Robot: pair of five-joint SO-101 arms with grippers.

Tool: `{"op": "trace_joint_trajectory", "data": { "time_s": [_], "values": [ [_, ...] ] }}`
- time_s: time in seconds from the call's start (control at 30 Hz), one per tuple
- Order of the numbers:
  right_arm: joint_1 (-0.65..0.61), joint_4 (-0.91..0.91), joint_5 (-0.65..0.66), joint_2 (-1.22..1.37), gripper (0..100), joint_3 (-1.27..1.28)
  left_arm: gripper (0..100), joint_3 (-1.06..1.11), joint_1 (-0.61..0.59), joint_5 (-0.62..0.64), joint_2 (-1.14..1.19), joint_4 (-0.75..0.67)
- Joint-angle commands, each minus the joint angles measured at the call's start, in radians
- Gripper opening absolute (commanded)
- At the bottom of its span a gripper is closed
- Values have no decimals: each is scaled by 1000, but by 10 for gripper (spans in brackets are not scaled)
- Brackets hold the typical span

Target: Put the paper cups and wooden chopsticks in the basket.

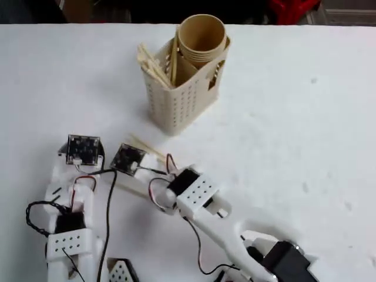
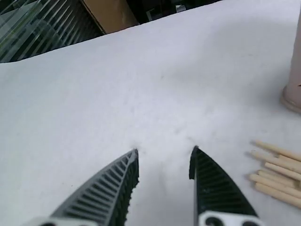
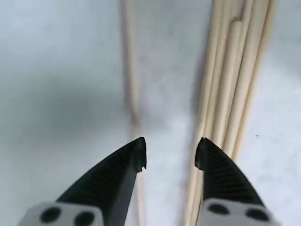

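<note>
A perforated cream basket (image 1: 176,103) stands upright at the table's far middle. Stacked paper cups (image 1: 202,38) fill one compartment and wooden chopsticks (image 1: 154,64) lean in the other. More chopsticks (image 1: 144,145) lie flat on the table in front of the basket, under the right arm's (image 1: 200,200) wrist. My right gripper (image 3: 170,141) is open low over them, with a bundle of chopsticks (image 3: 235,94) beside one finger and a single chopstick (image 3: 130,70) beside the other. My left gripper (image 2: 164,150) is open over bare table, with chopstick ends (image 2: 277,172) off to its side.
The left arm (image 1: 70,200) sits close beside the right arm at the near left. Loose cables (image 1: 108,200) run between them. The basket's corner (image 2: 294,70) stands at the edge of the left wrist view. White table stretches to the right.
</note>
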Motion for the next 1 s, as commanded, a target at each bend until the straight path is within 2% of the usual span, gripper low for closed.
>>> {"op": "trace_joint_trajectory", "data": {
  "time_s": [0.0,0.43,0.6,0.7,0.8,0.97],
  "values": [
    [-2,-25,0,4,172,-6,191,0,8,8,-19,3],
    [4,35,2,245,169,-146,191,0,8,8,-19,3],
    [-5,87,38,216,172,-146,191,0,7,8,-19,3],
    [-51,122,48,131,173,-133,191,0,7,8,-19,3],
    [-99,110,48,64,173,-89,191,0,7,8,-19,3],
    [-104,110,57,76,173,-58,191,0,8,8,-19,3]
  ]
}}
